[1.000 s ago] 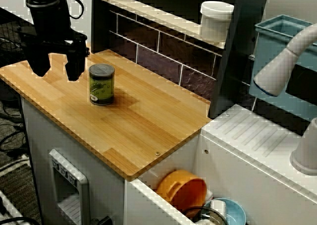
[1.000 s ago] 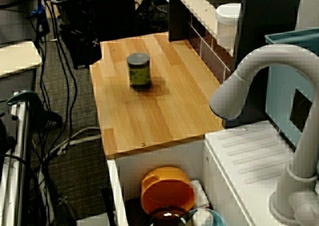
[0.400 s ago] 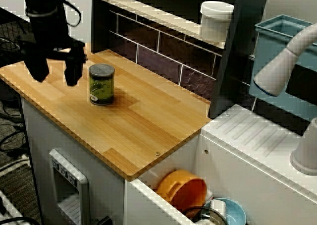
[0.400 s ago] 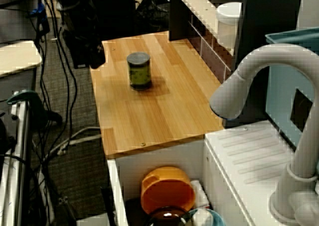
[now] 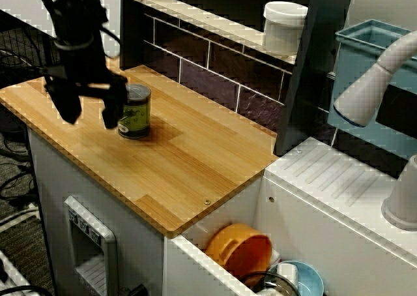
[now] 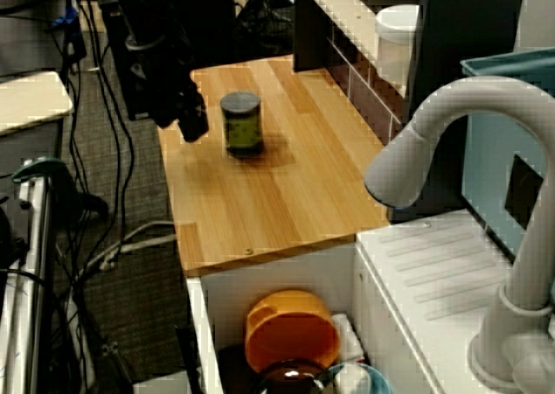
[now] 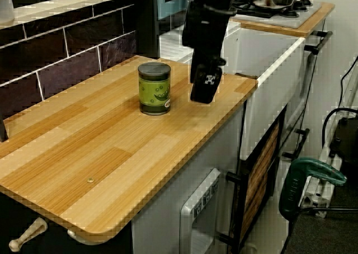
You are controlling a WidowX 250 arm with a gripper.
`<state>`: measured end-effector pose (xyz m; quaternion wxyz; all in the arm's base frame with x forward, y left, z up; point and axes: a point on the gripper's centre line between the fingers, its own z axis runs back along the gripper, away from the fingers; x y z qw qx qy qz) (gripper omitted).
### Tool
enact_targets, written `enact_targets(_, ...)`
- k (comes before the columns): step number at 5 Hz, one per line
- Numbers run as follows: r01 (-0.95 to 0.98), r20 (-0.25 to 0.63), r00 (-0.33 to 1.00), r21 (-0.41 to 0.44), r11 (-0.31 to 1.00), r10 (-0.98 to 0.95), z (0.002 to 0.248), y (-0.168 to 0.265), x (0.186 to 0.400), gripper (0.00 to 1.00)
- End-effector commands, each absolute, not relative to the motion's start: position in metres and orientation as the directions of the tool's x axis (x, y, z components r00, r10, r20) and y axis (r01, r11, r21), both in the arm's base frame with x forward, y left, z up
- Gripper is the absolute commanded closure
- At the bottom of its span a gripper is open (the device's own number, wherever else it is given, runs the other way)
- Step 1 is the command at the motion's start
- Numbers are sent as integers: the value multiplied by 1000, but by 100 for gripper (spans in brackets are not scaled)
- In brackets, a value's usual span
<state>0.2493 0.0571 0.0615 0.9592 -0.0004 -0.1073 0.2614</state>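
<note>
A green-labelled can with a dark lid stands upright on the wooden counter. My black gripper hangs just left of the can, close above the wood, open with nothing between its fingers. The right finger overlaps the can's left edge in the front view. From above the tap, the gripper is a short gap away from the can, near the counter's outer edge. In the view along the counter, the gripper is beside the can and not touching it.
A tiled back wall with a shelf holds a white container. The sink at the right holds an orange bowl and other dishes under a grey tap. A blue bin stands behind. Cables lie on the floor and a green tool on a metal frame.
The gripper has come from the far left corner of the counter, moving down and toward the can, staying open. The can has not moved.
</note>
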Motion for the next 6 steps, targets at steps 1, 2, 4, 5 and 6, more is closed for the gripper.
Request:
enact_targets(1,-500,257,824,-85,862,504,64,56,277,100)
enact_targets(2,-510,245,820,-99,855,518,64,52,283,100)
enact_targets(4,-520,270,805,-104,848,527,65,56,308,100)
enact_targets(5,-534,287,791,-109,839,541,65,63,325,100)
enact_targets(6,-539,299,787,-95,837,540,66,68,338,100)
